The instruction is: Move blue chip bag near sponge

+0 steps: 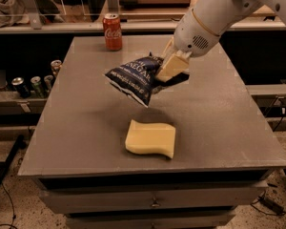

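The blue chip bag (132, 78), crinkled dark navy foil with white lettering, hangs tilted above the table, its right end between the opening fingers of the gripper (170, 72) over the middle of the top. The sponge (150, 138), pale yellow, thick and wavy-edged, lies flat nearer the front edge, apart from the bag.

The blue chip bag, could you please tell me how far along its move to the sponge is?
Done: the gripper closed on the blue chip bag, which is lifted clear of the table. In hand: the bag hangs in the air between the cola can and the sponge. Left: lowering it beside the sponge and releasing.
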`<state>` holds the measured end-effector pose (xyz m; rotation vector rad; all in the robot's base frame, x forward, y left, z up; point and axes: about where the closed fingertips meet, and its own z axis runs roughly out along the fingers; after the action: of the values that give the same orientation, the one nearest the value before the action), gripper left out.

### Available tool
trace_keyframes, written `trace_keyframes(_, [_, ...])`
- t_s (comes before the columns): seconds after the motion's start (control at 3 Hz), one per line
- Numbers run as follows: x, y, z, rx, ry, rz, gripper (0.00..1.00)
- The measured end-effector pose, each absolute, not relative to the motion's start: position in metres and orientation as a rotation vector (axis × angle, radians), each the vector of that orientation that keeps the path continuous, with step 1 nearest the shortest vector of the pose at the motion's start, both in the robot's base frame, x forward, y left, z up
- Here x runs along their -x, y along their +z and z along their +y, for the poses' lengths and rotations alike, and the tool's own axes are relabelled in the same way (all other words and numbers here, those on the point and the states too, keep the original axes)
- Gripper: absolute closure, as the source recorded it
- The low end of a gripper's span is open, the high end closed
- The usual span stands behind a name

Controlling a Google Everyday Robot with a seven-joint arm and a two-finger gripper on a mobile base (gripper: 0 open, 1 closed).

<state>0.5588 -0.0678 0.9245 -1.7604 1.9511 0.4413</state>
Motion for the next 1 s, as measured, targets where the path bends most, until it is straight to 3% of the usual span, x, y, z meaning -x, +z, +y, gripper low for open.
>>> trace_keyframes(1.0, [-0.55, 0.903, -0.082, 1.611, 0.221, 2.184, 0.12])
